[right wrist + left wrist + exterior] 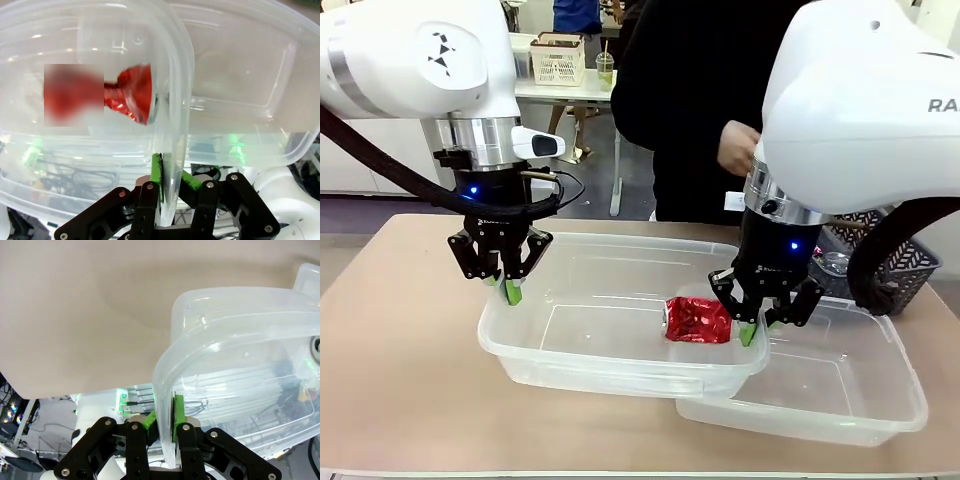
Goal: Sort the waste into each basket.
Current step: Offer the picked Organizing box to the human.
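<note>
Both sets of fingers are pinching the same clear tub (600, 375), one at each short end. The left fingers (513, 291) are pressed onto the tub's left wall, with one green pad inside and one outside. You can see this really well in the left wrist view, where the fingers (177, 415) squeeze the thin plastic just under the rolled rim (165, 390). Same deal on the other side: the right fingers (748, 333) clamp the right wall, and the right wrist view shows the wall sandwiched between the pads (156, 172).

A crushed red can (698, 322) lies inside that tub, at its right end, just beside the right fingers. Through the plastic it looks close to the wall (132, 95).

A second tub (840, 420) sits on the desk (400, 350) to the right, and the held tub's right end overlaps its left end. A dark lattice basket (910, 265) is behind it, and a person in black stands at the far side with one hand (738, 148) raised.
</note>
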Controlling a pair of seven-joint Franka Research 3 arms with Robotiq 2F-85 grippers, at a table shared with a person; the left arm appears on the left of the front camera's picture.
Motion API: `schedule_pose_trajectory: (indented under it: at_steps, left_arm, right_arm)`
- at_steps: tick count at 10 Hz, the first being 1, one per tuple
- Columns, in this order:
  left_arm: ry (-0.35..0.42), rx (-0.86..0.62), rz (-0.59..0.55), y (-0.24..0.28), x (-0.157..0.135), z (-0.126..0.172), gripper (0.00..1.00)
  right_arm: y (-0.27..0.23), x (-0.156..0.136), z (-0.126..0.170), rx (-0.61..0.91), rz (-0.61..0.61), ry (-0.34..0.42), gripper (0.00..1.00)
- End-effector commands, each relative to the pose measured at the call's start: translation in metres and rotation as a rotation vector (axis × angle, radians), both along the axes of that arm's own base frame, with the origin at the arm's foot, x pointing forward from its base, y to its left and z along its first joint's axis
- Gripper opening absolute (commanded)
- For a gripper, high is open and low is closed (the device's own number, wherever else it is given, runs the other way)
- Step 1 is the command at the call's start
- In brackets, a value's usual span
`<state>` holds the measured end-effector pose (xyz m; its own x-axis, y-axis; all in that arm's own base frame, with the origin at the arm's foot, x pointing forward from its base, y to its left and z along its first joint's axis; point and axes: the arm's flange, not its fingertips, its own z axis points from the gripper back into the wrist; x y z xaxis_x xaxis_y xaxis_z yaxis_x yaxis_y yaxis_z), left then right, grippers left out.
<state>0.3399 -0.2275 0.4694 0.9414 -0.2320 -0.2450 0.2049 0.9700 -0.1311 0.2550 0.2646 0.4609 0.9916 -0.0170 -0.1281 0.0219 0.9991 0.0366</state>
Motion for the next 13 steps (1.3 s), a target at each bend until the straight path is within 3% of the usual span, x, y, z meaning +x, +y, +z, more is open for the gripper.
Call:
schedule_pose_trajectory:
  at_steps: [1, 13]
  left_arm:
    - [-0.003, 0.001, -0.005, -0.0006, -0.0019, 0.0014, 0.07]
    - [-0.003, 0.001, -0.005, -0.0006, -0.0019, 0.0014, 0.07]
  right_arm:
    - [0.0036, 0.0024, -0.0028, -0.010, 0.026, 0.011, 0.06]
    - [0.0036, 0.0024, -0.0028, -0.010, 0.026, 0.011, 0.06]
